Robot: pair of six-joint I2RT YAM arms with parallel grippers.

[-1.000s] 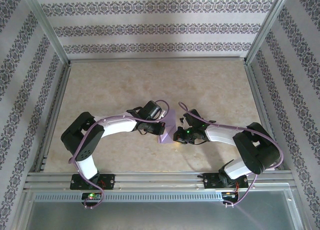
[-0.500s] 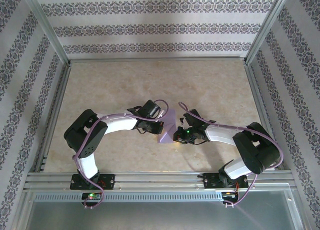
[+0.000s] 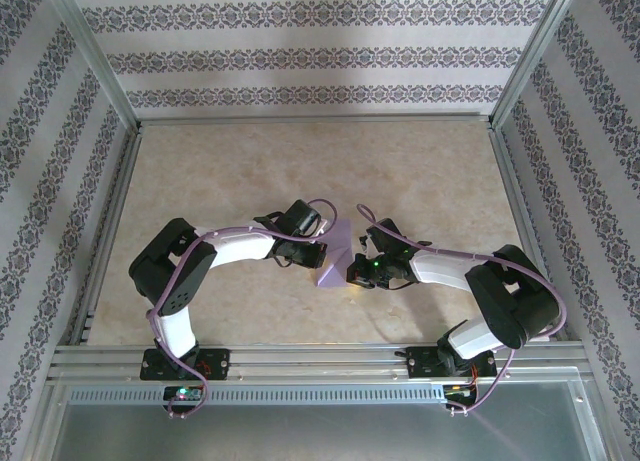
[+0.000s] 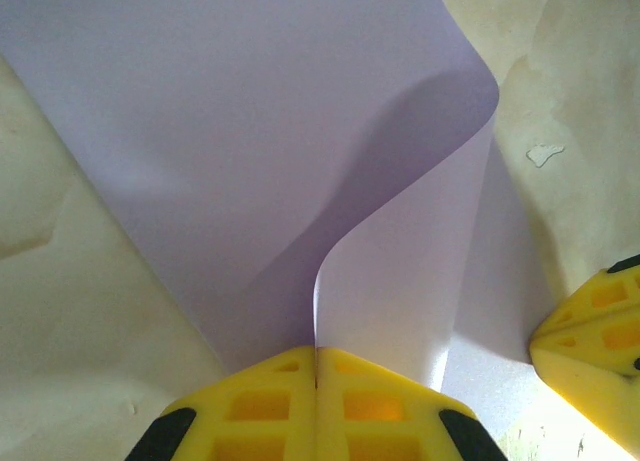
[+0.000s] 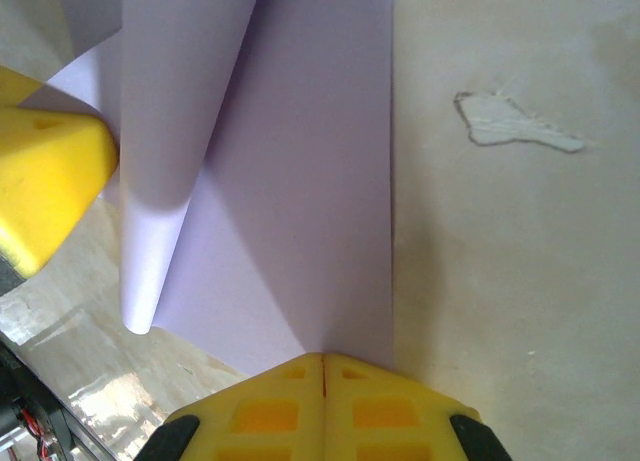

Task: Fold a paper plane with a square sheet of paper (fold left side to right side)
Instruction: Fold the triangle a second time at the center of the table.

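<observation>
The square sheet of paper (image 3: pixel 336 253) is lavender and stands bent up like a tent on the tabletop between my two grippers. In the left wrist view the paper (image 4: pixel 250 131) curls upward, one edge running into the seam of my left gripper (image 4: pixel 317 351), which is shut on it. My right gripper (image 5: pixel 322 359) is shut on the paper (image 5: pixel 300 181) at its near edge. Seen from above, the left gripper (image 3: pixel 322 255) and right gripper (image 3: pixel 353 272) sit close together. The sheet is loosely bent, not a paper plane shape.
The beige tabletop (image 3: pixel 250 171) has chipped marks (image 5: pixel 515 121) beside the paper. Metal rails (image 3: pixel 320 359) border the table, with patterned walls behind and at the sides. Each wrist view shows the other gripper's yellow finger (image 4: pixel 595 331) (image 5: pixel 45 181) close by.
The left arm has edged slightly to the right, and its gripper has come down a little. The right arm has stayed still.
</observation>
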